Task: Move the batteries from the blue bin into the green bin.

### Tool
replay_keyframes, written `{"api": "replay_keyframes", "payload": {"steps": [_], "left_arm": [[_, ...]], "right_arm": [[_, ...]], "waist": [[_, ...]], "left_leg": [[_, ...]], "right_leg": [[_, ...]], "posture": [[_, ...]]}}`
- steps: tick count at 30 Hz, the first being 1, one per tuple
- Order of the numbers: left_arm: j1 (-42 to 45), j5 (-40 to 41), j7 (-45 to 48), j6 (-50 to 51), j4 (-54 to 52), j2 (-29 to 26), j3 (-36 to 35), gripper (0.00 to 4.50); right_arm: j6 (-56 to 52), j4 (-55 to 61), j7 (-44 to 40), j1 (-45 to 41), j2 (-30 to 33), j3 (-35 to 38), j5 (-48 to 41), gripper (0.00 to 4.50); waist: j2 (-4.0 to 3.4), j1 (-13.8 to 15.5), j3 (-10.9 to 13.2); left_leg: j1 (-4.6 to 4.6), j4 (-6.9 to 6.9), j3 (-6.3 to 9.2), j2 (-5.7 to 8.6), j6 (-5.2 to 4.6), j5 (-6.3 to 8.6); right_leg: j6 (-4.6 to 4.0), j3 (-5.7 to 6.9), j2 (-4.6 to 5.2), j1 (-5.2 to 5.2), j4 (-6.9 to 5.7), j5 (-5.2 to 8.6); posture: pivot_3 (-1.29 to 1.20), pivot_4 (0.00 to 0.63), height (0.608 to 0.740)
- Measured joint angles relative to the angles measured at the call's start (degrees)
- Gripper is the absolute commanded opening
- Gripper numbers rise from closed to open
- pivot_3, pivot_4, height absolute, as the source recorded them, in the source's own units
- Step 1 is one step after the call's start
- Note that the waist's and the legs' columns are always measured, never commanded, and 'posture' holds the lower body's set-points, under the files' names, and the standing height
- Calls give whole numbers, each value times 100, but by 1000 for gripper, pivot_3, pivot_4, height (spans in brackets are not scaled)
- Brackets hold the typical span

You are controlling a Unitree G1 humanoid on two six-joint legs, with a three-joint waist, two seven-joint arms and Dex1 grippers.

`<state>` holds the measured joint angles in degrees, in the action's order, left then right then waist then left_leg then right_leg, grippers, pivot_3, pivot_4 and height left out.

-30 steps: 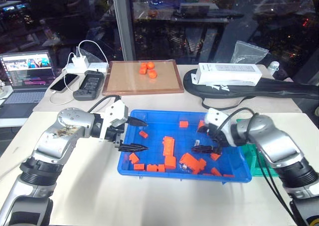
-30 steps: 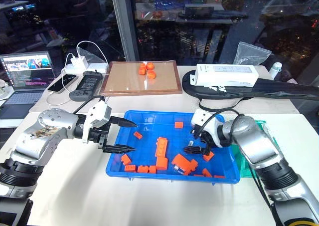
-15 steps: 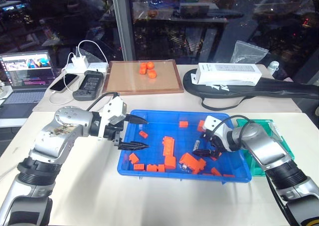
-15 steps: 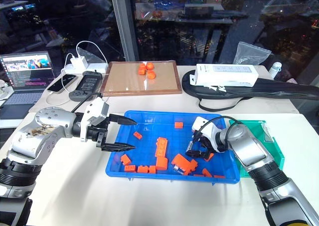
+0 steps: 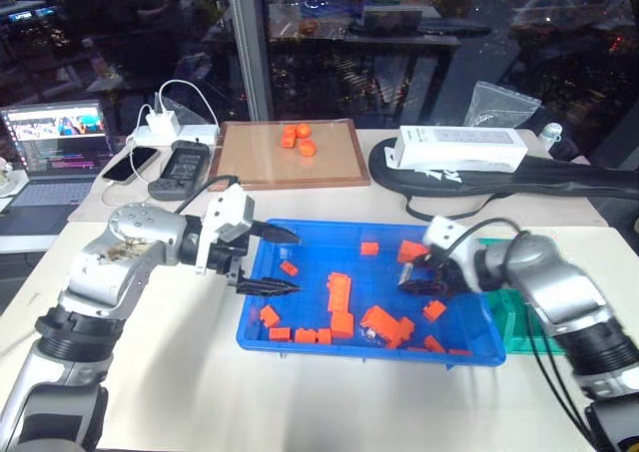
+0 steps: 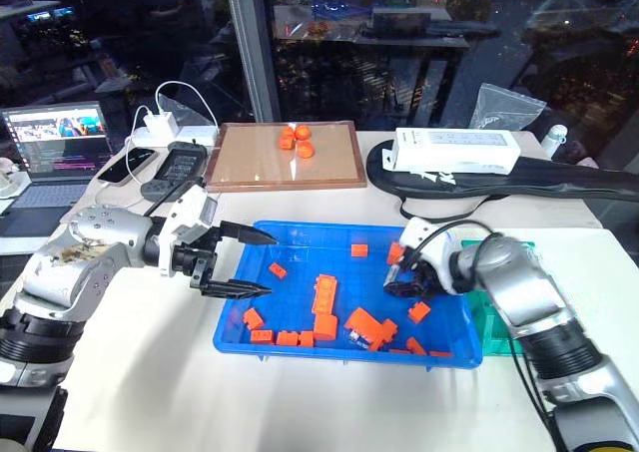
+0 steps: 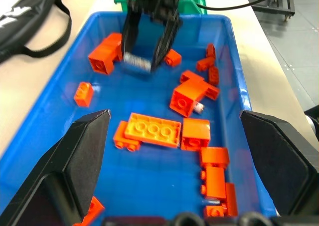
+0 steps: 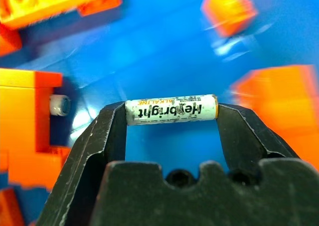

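Silvery-grey slim cylinder battery with dark lettering (image 8: 171, 110) sits clamped end to end between the two black fingers of the right gripper (image 5: 416, 284); it is held crosswise, lifted clear of the floor of the large shallow bright-blue plastic bin (image 5: 310, 234), over the bin's right part; right arm comes in from the right side, forearm bent inward across the bin's right rim, gripper angled down and toward the left; a second battery, only its pale end visible (image 8: 59, 105), lies on the blue floor tucked against an orange plastic block (image 8: 22, 121).

Left gripper (image 5: 280, 261) hovers over the bin's left rim, empty, its two black fingers spread wide apart, one above the other in the head views, tips pointing right toward the bin's middle; left arm bent at the elbow, forearm reaching in from the left, wrist roughly level with a slight downward tilt; left wrist view looks across the bin at the right gripper pinching the battery (image 7: 135, 62) on the far side.

Orange plastic blocks (image 5: 339, 294) scattered across the bin floor, several along the near edge; small deep green plastic bin (image 5: 523, 322) stands just beside the blue bin's right side, partly hidden behind the right arm; brown wooden-framed board (image 5: 289, 155) lies beyond the blue bin on the white table (image 5: 190, 392).
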<state>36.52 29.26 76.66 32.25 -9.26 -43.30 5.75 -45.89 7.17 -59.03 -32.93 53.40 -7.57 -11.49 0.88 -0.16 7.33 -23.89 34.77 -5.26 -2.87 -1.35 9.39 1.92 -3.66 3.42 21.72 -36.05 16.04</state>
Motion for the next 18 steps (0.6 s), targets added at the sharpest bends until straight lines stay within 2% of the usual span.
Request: {"api": "replay_keyframes", "payload": {"steps": [4, 8, 11, 18], "left_arm": [[294, 399, 20, 124, 209, 541, -73, 4500], [580, 690, 18, 250, 344, 729, -211, 4500], [610, 669, 41, 250, 459, 737, -202, 4500], [569, 551, 62, 218, 548, 708, -128, 4500]], "right_arm": [[-27, -33, -108, 124, 842, 671, -72, 2546], [407, -266, -455, 899, 1704, 1284, -46, 2546], [867, -496, -699, 1467, 1894, 1341, 3, 2546], [1397, -764, -740, 1867, 2034, 1334, 184, 2546]], "waist": [[0, 57, 0], [-3, 57, -3], [-12, -24, -7], [-22, -84, -7]], "left_leg": [[-6, -1, -4, 2, 0, 0], [-2, -3, -9, 1, -1, 0], [8, -1, -5, 1, -1, 0], [19, 4, 7, 3, -1, 0]], "right_leg": [[0, 3, 0, 1, 3, 1], [1, 2, -3, -6, 10, 1], [2, -3, -4, -13, 6, 2], [13, -13, -5, -21, 0, 7]], "posture": [[0, 150, 740], [0, 150, 740], [0, 150, 740], [0, 150, 740]]}}
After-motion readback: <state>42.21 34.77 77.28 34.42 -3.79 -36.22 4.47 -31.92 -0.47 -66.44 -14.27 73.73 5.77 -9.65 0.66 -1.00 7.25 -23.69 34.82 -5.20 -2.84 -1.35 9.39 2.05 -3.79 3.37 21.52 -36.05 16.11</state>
